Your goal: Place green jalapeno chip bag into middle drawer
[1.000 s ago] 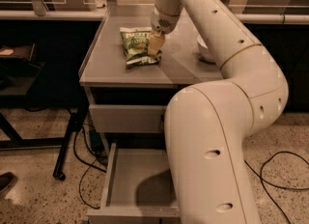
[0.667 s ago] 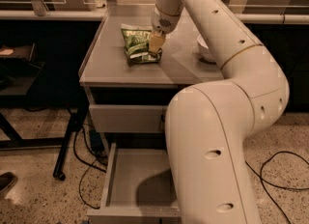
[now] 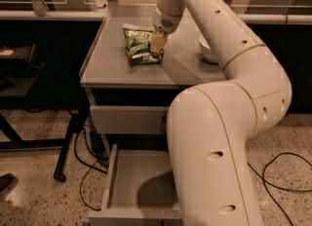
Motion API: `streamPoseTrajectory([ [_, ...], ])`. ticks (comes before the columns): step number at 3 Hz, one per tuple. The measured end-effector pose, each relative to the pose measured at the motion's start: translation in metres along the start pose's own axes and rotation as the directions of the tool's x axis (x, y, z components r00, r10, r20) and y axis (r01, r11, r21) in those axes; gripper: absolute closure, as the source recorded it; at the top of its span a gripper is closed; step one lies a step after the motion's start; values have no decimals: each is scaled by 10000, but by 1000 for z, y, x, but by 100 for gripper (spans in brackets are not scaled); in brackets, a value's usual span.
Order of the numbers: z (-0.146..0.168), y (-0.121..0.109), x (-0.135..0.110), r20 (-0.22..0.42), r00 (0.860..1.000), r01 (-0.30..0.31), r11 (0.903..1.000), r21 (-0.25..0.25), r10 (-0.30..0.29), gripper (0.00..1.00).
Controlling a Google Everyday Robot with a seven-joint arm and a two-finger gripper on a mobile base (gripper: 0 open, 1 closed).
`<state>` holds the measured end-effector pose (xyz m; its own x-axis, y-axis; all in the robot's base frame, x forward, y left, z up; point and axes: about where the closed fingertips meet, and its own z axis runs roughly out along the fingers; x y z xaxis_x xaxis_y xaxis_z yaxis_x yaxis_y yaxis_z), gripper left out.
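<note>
The green jalapeno chip bag (image 3: 138, 46) lies flat on the grey cabinet top (image 3: 112, 69), towards its back middle. My gripper (image 3: 156, 46) comes down from above and rests at the bag's right edge, touching it. The middle drawer (image 3: 139, 181) is pulled out low at the front; its bare grey bottom shows, and my arm hides its right part. Nothing lies in the part of the drawer that I can see.
A white bowl (image 3: 206, 50) stands on the cabinet top to the right of the bag, half hidden behind my arm. A closed grey drawer front (image 3: 126, 120) sits above the open drawer. Black cables (image 3: 92, 164) run on the speckled floor. A dark table frame (image 3: 29, 98) stands at left.
</note>
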<state>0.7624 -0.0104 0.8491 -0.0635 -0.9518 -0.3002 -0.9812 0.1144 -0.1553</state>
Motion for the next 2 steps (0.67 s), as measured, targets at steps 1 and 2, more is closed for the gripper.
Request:
streamPoseTrajectory([
  [1, -18, -6, -14, 377, 9991, 177, 9984, 537, -197, 100],
  [2, -49, -3, -27, 728, 9959, 454, 9927, 1118, -538, 100],
])
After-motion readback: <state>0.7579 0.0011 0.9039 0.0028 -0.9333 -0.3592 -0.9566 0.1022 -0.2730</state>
